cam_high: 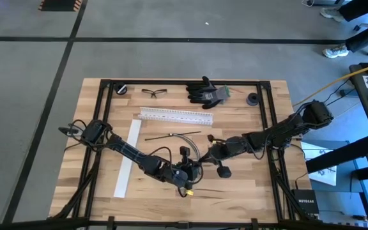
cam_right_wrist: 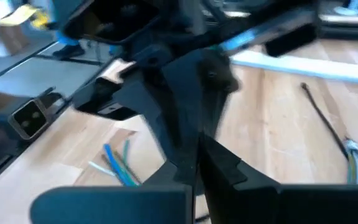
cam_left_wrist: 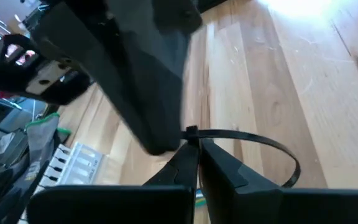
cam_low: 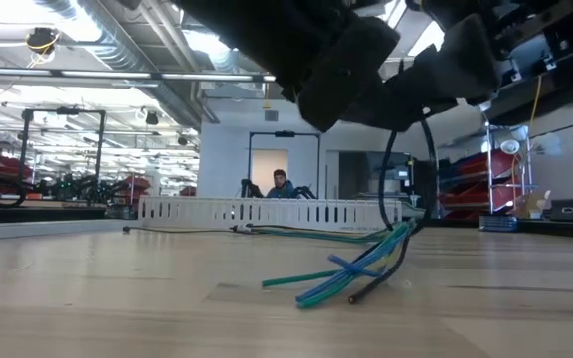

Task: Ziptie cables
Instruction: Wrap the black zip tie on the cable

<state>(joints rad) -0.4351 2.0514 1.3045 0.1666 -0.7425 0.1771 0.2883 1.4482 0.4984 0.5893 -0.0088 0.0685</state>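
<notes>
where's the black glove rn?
High view: the black glove lies at the table's far edge, about mid-width, right of the safety glasses and just beyond the white slotted rail, away from both arms.

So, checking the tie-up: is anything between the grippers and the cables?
Nothing visible. Left gripper is shut on the zip tie; right gripper, shut, meets it over the cables.
</notes>
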